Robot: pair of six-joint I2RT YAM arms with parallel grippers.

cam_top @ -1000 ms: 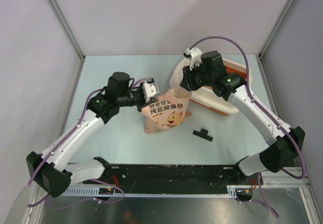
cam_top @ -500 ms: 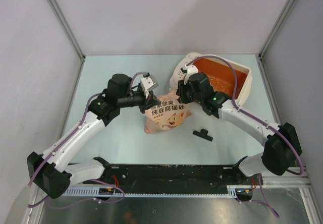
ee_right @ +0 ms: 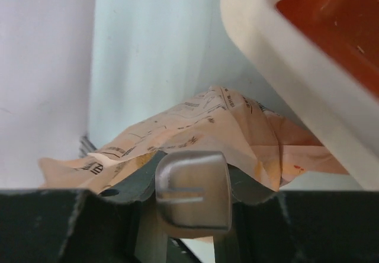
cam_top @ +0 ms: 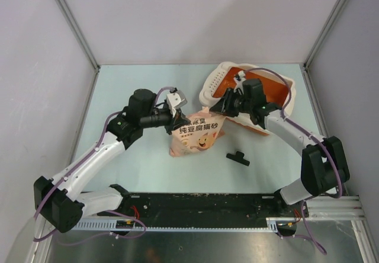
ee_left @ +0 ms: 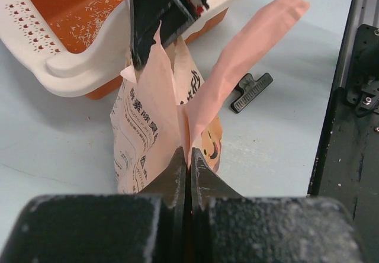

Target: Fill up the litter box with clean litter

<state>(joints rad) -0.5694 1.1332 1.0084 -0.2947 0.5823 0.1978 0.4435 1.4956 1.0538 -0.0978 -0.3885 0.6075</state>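
The litter box (cam_top: 277,79) stands at the back right, cream rim, orange inside, perforated ledge at its left end. In the left wrist view (ee_left: 71,76) a thin scatter of clean litter (ee_left: 89,23) lies on its orange floor. A pink printed bag (cam_top: 198,134) stands just left of the box. My left gripper (cam_top: 180,119) is shut on one top edge of the bag (ee_left: 177,115). My right gripper (cam_top: 225,106) is shut on the handle of a clear scoop, its black fingers (ee_left: 155,20) showing in the left wrist view. In the right wrist view the bag (ee_right: 225,124) lies under the box's rim (ee_right: 278,44).
A black clip (cam_top: 237,157) lies on the table in front of the bag, also in the left wrist view (ee_left: 251,91). The black base rail (cam_top: 195,207) runs along the near edge. The enclosure walls stand close behind the litter box.
My right arm has moved lower and still reaches over the litter box. The bag's top has shifted slightly right. My left gripper has edged right.
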